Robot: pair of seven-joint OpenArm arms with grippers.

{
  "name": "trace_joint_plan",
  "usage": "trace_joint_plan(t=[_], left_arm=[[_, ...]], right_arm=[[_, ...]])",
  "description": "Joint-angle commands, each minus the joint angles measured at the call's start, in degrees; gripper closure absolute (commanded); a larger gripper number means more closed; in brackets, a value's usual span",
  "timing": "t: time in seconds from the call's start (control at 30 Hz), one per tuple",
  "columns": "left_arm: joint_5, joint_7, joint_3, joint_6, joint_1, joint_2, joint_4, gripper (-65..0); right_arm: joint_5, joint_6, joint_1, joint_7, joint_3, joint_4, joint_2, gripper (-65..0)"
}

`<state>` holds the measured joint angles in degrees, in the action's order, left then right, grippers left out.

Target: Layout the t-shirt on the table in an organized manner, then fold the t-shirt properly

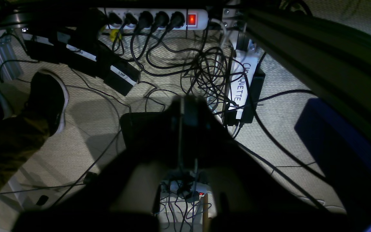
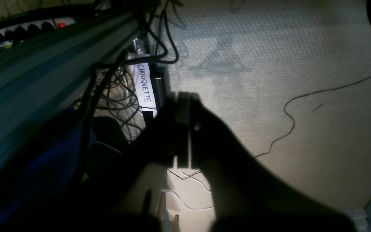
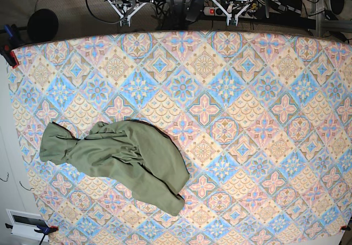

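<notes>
Currently the left gripper [image 1: 181, 106] and the right gripper [image 2: 184, 109] are both closed and empty, parked beyond the far edge of the table [image 3: 264, 118]. Well apart from both, the t-shirt [image 3: 121, 157] lies crumpled on the table's opposite portion.

In both wrist views we see the left end effector [image 1: 185, 106] and the right end effector [image 2: 184, 109] only as dark, blurred silhouettes against the floor, their lower bodies cut off by the bottom edge, and neither view reaches the tabletop. From the base view, the t-shirt [image 3: 118, 159] lies bunched on the table [image 3: 247, 118], so we cannot make out its sleeves, neck or label among the folds. The table's right and lower edges run out of that picture, and the arms show only as small brackets at the top edge.
</notes>
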<state>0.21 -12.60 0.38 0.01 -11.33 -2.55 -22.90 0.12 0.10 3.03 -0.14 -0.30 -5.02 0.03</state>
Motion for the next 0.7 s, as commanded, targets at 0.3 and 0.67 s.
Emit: trace_joint_plan(t=[0.3,0.67], left_arm=[[0.1,0.2,0.0,0.1,-0.3,0.0,-0.4,-0.7],[0.4,0.2,0.0,0.1,-2.0,-0.1,-0.5,-0.7]], right_arm=[[-0.3,-0.1,0.0,0.4,0.0,-0.2,0.3,-0.3],[-0.3,-0.1,1.5,0.4,0.0,-0.2,0.4,-0.3]])
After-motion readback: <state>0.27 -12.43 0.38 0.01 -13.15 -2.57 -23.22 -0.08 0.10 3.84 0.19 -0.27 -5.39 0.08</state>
